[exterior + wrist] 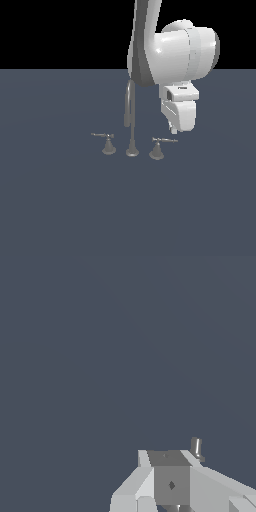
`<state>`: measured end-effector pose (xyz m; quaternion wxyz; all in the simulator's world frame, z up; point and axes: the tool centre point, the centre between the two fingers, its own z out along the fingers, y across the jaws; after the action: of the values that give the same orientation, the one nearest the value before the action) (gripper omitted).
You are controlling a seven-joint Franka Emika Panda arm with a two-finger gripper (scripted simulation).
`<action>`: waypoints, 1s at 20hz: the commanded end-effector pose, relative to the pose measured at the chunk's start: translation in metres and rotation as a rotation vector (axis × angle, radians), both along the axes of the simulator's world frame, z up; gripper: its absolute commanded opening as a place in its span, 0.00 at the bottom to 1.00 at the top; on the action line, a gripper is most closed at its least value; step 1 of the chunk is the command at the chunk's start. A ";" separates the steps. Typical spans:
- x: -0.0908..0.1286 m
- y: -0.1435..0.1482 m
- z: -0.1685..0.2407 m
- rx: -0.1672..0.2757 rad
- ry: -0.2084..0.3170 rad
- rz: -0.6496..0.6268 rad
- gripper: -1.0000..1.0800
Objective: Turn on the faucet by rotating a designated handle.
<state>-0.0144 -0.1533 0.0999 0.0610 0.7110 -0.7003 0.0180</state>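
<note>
The handle [159, 145] sits on the floor at the exterior view's right of the spout [131, 117]. The gripper [173, 131] hangs just above its bar — I cannot tell whether the jaws are apart. It might slip off the thin bar — or miss it.

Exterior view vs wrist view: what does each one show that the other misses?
Only the exterior view shows the whole faucet: the tall curved spout, the handle whose bar points to the exterior view's right, and its twin handle pointing left. It also shows the arm above them, with the gripper low, near the bar's tip.

Only the wrist view shows a close look at the gripper body, with a small grey metal piece poking out past it, likely the bar's end.

Both share the gripper and the grey floor.
</note>
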 end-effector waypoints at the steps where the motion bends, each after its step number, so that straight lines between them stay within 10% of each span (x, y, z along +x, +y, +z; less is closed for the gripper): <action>1: 0.001 0.003 -0.022 0.036 -0.005 -0.051 0.00; 20: 0.010 0.007 -0.035 0.106 -0.069 -0.168 0.00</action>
<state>0.0016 -0.1567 0.0758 -0.0035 0.6451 -0.7640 0.0101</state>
